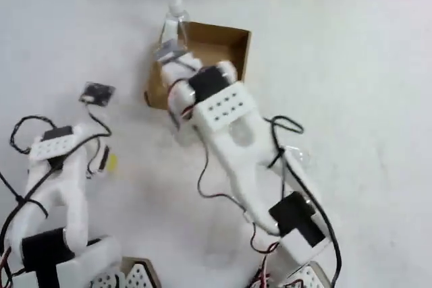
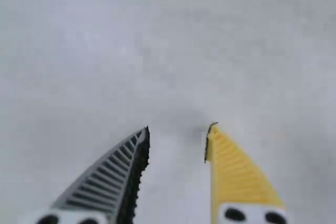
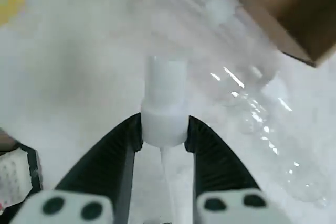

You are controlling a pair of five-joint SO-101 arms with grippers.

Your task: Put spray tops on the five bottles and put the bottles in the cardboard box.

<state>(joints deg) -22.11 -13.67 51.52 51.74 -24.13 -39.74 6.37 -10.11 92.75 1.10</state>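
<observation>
Right wrist view: right arm's jaws clamp a spray top point(image 3: 164, 111), clear bottle point(image 3: 257, 103) just beside, its length slanting toward the cardboard box point(image 3: 294, 9); left jaws stand open.

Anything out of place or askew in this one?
One thing: a capped clear bottle appears to lie on the table against the outside of the cardboard box rather than inside it. The right pincer is shut on a loose spray top. Nothing looks spilled or damaged.
</observation>
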